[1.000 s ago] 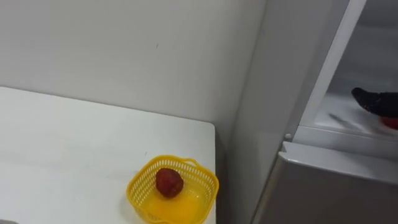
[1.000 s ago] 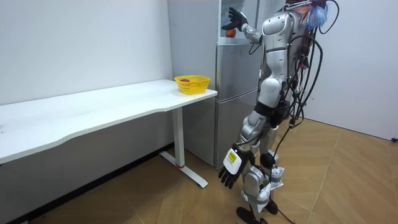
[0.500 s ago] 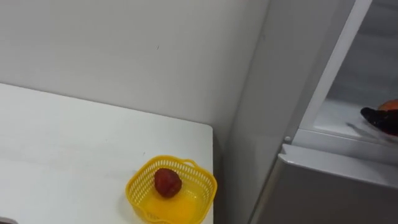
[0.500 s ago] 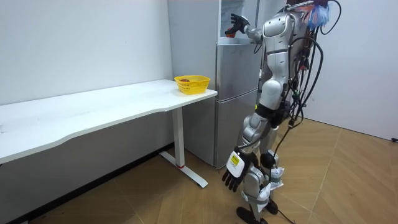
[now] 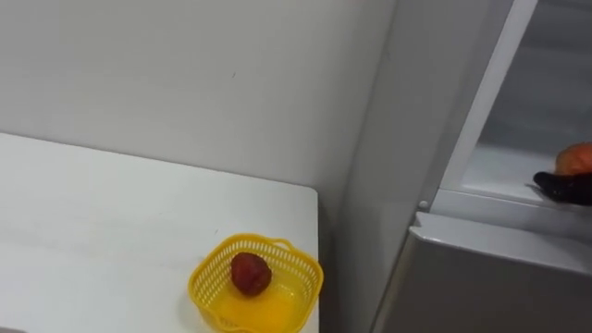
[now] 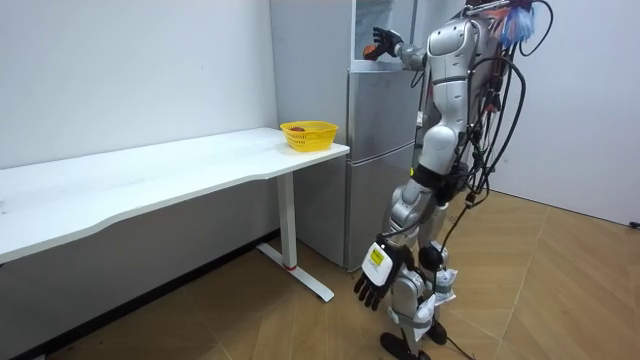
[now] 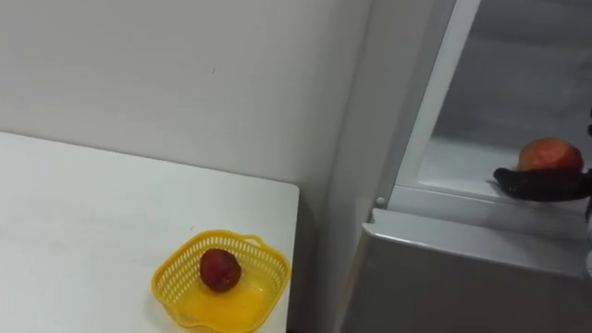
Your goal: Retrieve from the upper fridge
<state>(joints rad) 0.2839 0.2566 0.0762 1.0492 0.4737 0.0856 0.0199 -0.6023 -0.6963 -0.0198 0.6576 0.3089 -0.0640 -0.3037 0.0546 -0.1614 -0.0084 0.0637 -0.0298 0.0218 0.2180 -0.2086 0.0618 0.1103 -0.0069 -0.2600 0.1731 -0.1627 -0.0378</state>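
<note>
An orange-red fruit (image 7: 550, 154) sits on the white shelf (image 7: 462, 171) of the open upper fridge compartment. My right hand (image 7: 541, 182) reaches into that compartment, and one straight dark finger lies along the front of the fruit, close to or touching it. In the room view the right hand (image 6: 380, 45) is up at the fridge's top opening with its fingers spread. My left hand (image 6: 372, 285) hangs open beside my knee. I stand right in front of the fridge (image 6: 380, 150).
A yellow basket (image 5: 208, 270) holding a dark red fruit (image 5: 250, 273) stands at the corner of the white table (image 5: 111, 222) next to the fridge. The shut grey lower fridge door (image 5: 499, 277) is below the shelf. A white wall runs behind the table.
My right hand has come down from above the fruit to shelf level in front of it. The eye view has shifted a little. The left hand swung slightly.
</note>
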